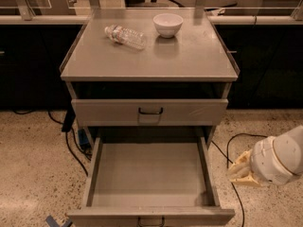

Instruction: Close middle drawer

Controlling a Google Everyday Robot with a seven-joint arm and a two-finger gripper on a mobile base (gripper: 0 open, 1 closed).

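Start with lettering: you have none to read here. The clear plastic bottle (125,36) lies on its side on the grey cabinet top (189,60), and whatever is printed on it is too small to make out. The white bowl (168,24) stands upright just to the right of the bottle and slightly further back, apart from it. The middle drawer (149,174) is the one pulled far out toward you at the bottom of the view. It is a grey metal tray with a bare floor and straight side walls. Its low front panel sits at the lower edge, where only the top of a small dark bar handle shows at its centre. Above it, the upper drawer (150,111) is pushed in flush, with its own dark handle at the centre and a dark open slot over it. Your gripper (236,170) is low on the right, outside the open drawer's right wall and near it, not touching it. It is cream-coloured, on a rounded white wrist (279,157), and points left toward the drawer. You cannot tell from here whether it is spread or closed. A black cable (227,145) loops across the speckled floor (28,150) just behind it.
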